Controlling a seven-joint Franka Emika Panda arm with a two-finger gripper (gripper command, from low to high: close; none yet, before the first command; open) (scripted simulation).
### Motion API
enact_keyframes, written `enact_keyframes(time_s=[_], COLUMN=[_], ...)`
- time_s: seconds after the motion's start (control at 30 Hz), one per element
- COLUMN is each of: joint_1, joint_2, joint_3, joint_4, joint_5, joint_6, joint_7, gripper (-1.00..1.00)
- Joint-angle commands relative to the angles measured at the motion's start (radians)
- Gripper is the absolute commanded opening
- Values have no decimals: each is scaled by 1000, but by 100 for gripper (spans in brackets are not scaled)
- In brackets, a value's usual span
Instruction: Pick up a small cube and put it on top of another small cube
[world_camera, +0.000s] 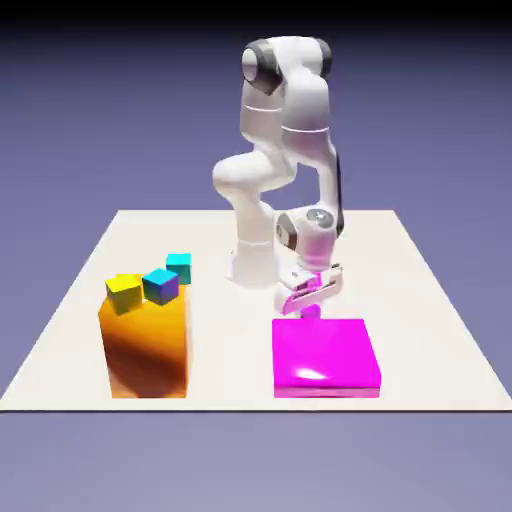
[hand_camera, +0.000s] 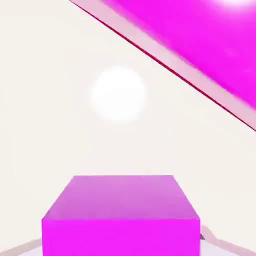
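Observation:
The small cube (hand_camera: 121, 215), magenta, fills the bottom middle of the hand view, and my gripper (hand_camera: 122, 247) is shut on it with the fingertips almost hidden at its sides. In the exterior view the gripper (world_camera: 311, 298) points down just beyond the far edge of the magenta slab, with the small cube (world_camera: 310, 311) showing as a magenta spot between the fingers, low over the table. The other small cube (world_camera: 160, 286), with a cyan top and dark blue and purple sides, sits on top of the tall orange block at the exterior view's left.
The large flat magenta slab (world_camera: 325, 356) lies right in front of the gripper; its edge (hand_camera: 200, 45) crosses the hand view's upper right. The orange block (world_camera: 146, 345) also carries a yellow-and-green cube (world_camera: 124, 292). A plain teal cube (world_camera: 179, 267) rests on top of it, at the back.

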Motion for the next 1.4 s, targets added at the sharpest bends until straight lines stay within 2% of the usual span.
enact_keyframes(time_s=[0.0,0.17,0.23,1.1,1.3,1.33,1.37], joint_1=[9,50,52,-271,-283,-283,-283], joint_2=[-36,-217,-223,-232,-160,-160,-160], joint_3=[-16,-92,-94,-571,-596,-596,-596], joint_4=[-4,-27,-27,908,785,785,785], joint_5=[-21,-129,-132,-221,-194,-194,-194], joint_6=[-32,-190,-195,-1051,-866,-866,-866], joint_7=[14,86,88,-1001,-1024,-1024,-1024], gripper=[-100,-100,-100,-100,-100,100,100])
